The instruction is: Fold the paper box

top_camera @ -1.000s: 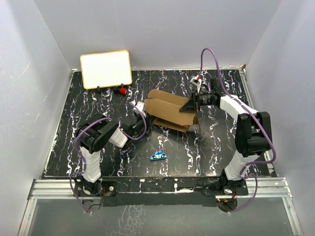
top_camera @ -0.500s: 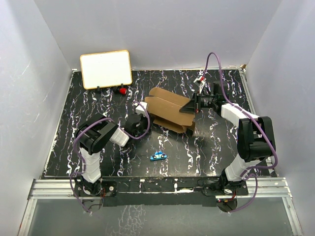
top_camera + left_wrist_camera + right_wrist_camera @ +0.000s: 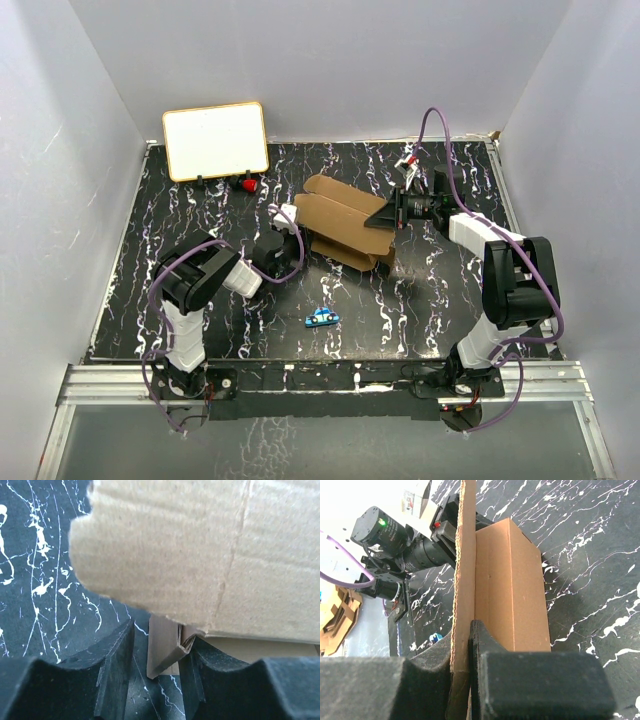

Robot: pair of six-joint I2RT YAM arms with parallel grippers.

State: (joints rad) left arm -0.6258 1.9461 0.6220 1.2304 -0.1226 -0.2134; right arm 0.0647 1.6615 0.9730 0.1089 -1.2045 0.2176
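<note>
Black marbled tabletop (image 3: pixel 150 260) with white streaks is enclosed by plain pale walls (image 3: pixel 350 70). The brown corrugated-cardboard paper box (image 3: pixel 345 215), half folded, is placed centre-right on the tabletop, between the two arms. Its underside is hidden from the top view. In the left wrist view a rough-grained panel with a crease and a rounded corner is seen above the black fingers and a folded cardboard edge, with the marbled tabletop behind. The left gripper (image 3: pixel 288 218) is set at the box's left end, jaws parted, with a folded cardboard edge between the black fingers (image 3: pixel 117 650); contact can't be made out. The right gripper (image 3: pixel 393 212) is clenched on a thin upright flap of the box, fluted edge visible. A white board with tan frame (image 3: pixel 215 140) is propped at back left, with a small red object (image 3: pixel 246 184) beside it, shape unclear. A small blue object (image 3: pixel 321 318) is seen nearer the front, too small to identify.
</note>
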